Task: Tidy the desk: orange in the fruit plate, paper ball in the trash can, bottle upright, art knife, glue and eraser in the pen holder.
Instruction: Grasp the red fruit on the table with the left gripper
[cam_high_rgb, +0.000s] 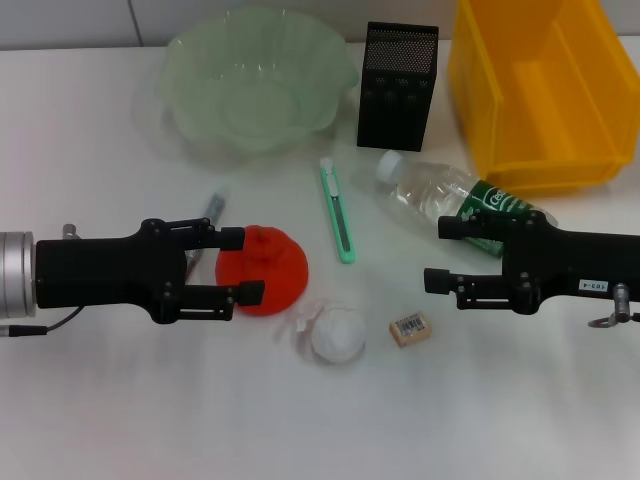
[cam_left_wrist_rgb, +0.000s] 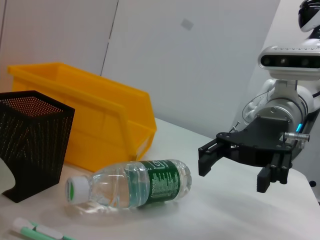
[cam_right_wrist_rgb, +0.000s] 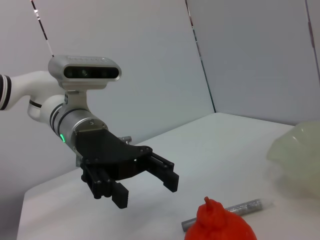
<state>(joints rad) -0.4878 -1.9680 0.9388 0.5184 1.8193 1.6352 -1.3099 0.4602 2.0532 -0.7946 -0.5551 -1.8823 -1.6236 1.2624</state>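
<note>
— What do you have on the table from your end?

— I see the left gripper (cam_high_rgb: 248, 265) spread wide, its black fingers in the air above and left of the orange (cam_high_rgb: 264, 269) (a glossy red-orange moulded piece with a little stem); they don't touch it. The right gripper (cam_high_rgb: 440, 254) is also wide apart, holding nothing, just near of the bottle (cam_high_rgb: 455, 200).

— And the bottle?

— It's clear ribbed plastic with a green label and white cap, lying on its side in front of the yellow plastic trash can (cam_high_rgb: 540, 95). Left of that bin stands the black mesh pen holder (cam_high_rgb: 397, 85), square and upright.

— The small things?

— The slim mint-green art knife (cam_high_rgb: 338, 211) lies between orange and bottle. The crumpled white paper ball (cam_high_rgb: 337, 335) sits near-right of the orange, with the tan block eraser (cam_high_rgb: 410, 329) beside it. The thin grey glue (cam_high_rgb: 213, 210) stick lies far-left of the orange. The translucent scalloped fruit plate (cam_high_rgb: 255, 85) is at the far side.
</note>
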